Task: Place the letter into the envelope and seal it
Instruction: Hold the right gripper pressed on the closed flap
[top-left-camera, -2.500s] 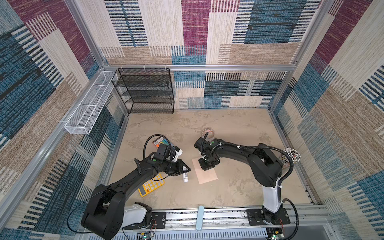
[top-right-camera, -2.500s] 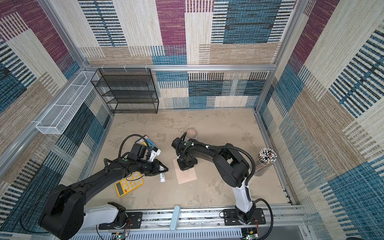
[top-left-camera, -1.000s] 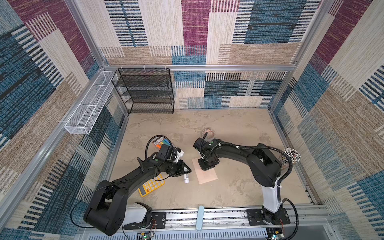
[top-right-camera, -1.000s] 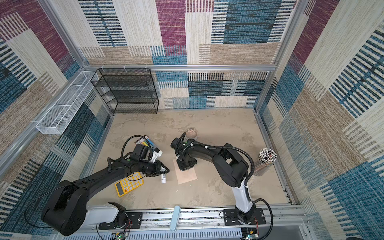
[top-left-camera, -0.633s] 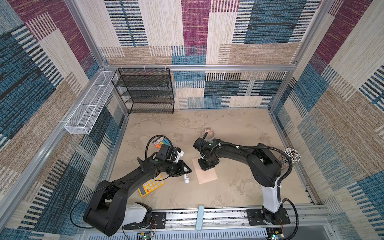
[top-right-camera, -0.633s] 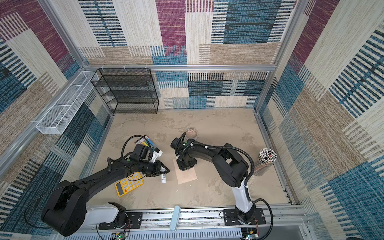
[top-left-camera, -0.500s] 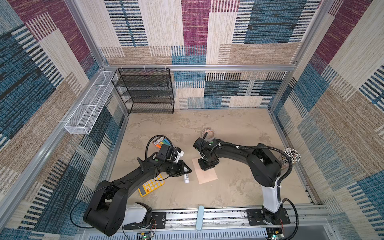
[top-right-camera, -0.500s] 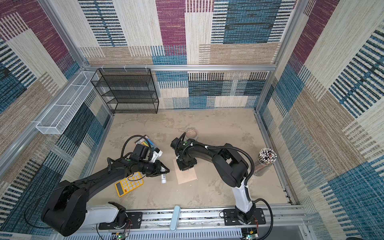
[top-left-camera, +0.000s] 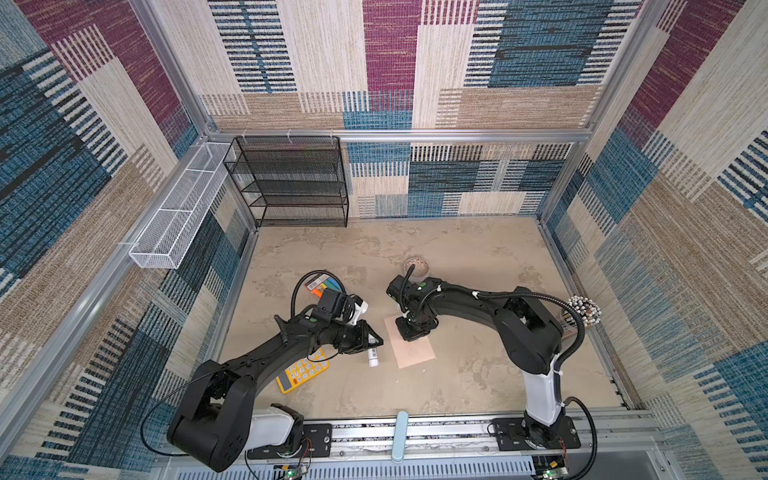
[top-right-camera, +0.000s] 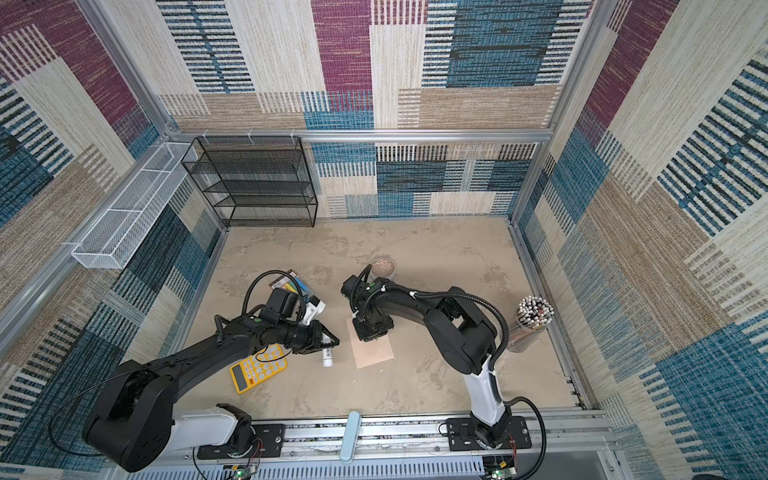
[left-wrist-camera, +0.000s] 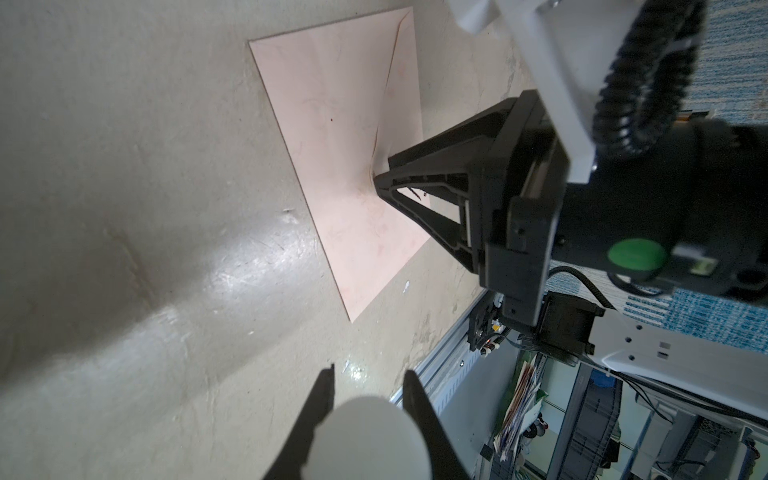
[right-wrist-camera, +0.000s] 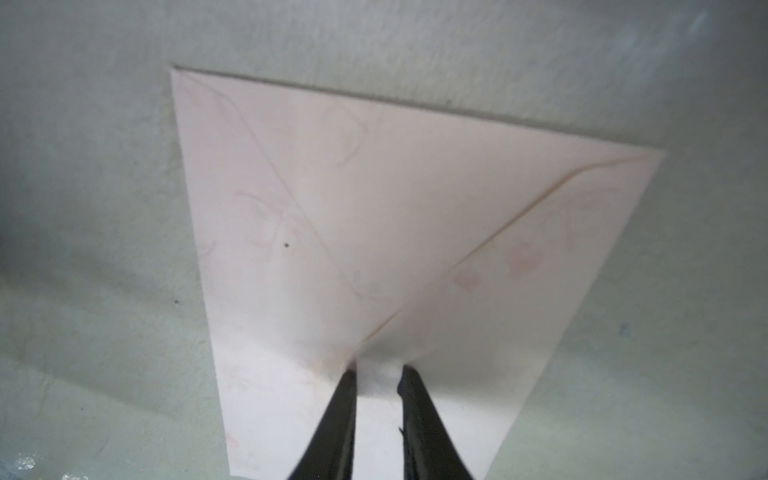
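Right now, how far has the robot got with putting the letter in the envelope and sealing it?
Done, apparently: no white sheet shows, so the letter is probably inside the envelope, whose flap is folded down. In hand: the right pincer, tips slightly parted, sits at the flap's point; the left pincer holds a white tube nearby. To do: fixing the flap shut; its point looks a little raised.

No legible text; calculator (top-left-camera: 302, 371) keys, white tube (top-left-camera: 372, 357) label too small.
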